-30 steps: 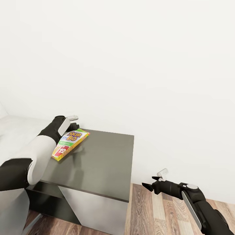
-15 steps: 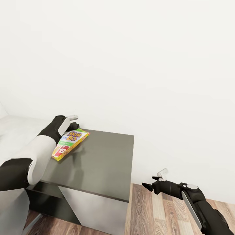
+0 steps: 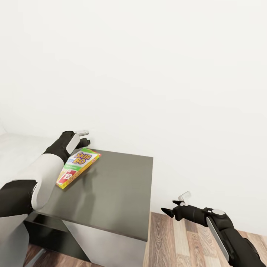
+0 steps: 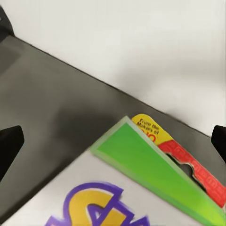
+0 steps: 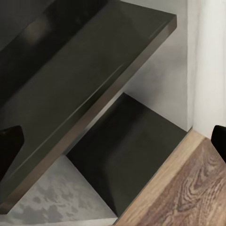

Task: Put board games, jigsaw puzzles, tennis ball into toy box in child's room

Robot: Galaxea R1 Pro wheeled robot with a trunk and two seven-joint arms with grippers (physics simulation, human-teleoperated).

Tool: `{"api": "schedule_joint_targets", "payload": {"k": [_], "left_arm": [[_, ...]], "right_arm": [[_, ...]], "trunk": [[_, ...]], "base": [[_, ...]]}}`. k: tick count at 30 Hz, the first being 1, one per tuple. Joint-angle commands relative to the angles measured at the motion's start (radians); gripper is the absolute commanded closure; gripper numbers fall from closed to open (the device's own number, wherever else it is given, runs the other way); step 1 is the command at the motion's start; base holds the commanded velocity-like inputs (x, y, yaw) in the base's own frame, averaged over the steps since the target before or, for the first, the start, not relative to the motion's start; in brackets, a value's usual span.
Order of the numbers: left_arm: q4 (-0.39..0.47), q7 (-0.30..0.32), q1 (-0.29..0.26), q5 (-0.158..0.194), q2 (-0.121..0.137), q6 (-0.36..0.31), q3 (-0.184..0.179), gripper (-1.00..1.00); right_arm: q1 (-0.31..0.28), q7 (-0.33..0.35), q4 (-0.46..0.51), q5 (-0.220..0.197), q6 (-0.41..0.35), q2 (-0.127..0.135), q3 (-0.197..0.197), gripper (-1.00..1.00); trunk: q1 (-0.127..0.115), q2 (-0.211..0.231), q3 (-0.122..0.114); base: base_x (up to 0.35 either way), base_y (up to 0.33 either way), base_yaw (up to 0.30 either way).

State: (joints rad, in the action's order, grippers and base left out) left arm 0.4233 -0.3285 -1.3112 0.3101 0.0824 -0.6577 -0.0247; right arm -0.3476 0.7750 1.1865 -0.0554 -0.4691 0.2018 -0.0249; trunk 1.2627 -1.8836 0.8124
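The yellow-green board game (image 3: pixel 78 168), the one with the big "SKIP BO" letters, sits over the far-left part of the dark-grey cabinet top (image 3: pixel 118 193). It's tilted, with one corner pointing toward the white wall (image 3: pixel 155 74). In the left wrist view the game box (image 4: pixel 141 188) is right up close, green edge and red strip showing, with the cabinet surface (image 4: pixel 52 94) behind it.

The left gripper (image 3: pixel 84 138) is at the box's far corner, fingers spread wide at both edges of the wrist picture. Whether they're actually pinching the box, I can't tell.

The right gripper (image 3: pixel 171 211) hangs low off to the right of the cabinet, above the wood-plank floor (image 3: pixel 178 241), holding nothing, fingers parted. Its wrist camera looks at the cabinet's dark top edge (image 5: pixel 94 80), the pale side below and a bit of floor (image 5: pixel 188 188).
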Motion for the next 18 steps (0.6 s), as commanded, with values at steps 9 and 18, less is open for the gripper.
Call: {"api": "schedule_joint_targets", "payload": {"k": [9, 18], "left_arm": [[0.002, -0.007, 0.0, 0.01, 0.0, -0.001, -0.004, -1.0], [-0.004, -0.004, 0.001, 0.012, -0.001, -0.004, -0.004, -1.0]], "right_arm": [[-0.001, 0.0, 0.001, -0.005, -0.008, 0.001, -0.001, -1.0], [-0.001, 0.0, 0.001, -0.006, -0.008, 0.002, -0.001, -1.0]], "trunk": [[0.0, 0.0, 0.001], [0.0, 0.0, 0.001]], "base": [[0.012, 0.0, 0.0], [0.0, 0.0, 0.0]]}}
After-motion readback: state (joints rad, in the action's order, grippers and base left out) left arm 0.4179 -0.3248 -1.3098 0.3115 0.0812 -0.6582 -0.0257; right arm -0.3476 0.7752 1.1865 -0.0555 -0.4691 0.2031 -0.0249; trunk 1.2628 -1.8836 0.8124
